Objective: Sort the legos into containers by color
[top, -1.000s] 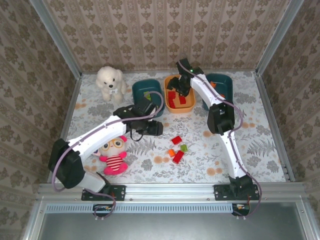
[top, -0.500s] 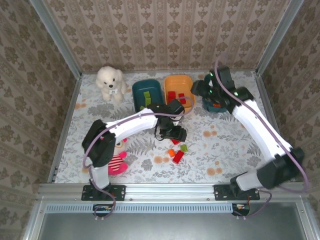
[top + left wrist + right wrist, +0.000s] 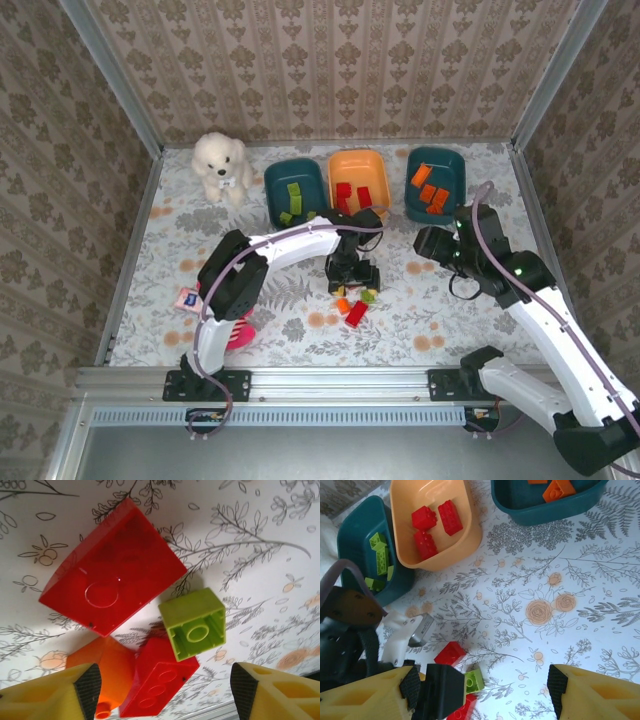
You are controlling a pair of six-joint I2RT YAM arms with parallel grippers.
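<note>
Left gripper [image 3: 165,686] hangs low, jaws apart, over the loose legos [image 3: 356,313]: a small red brick [image 3: 160,672] and an orange brick [image 3: 107,670] lie between its fingertips, a green brick [image 3: 192,625] just beyond. Right gripper [image 3: 483,692], jaws apart and empty, hovers near the orange tub [image 3: 465,545].

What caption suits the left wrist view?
Open left gripper above a large red lego, small red lego, green lego and orange lego on the floral tabletop.

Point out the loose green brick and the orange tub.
Light green square plastic brick [image 3: 192,630]: left wrist view, middle of its top face.
Orange rounded plastic tub [image 3: 454,547]: right wrist view, bare floor inside.
</note>
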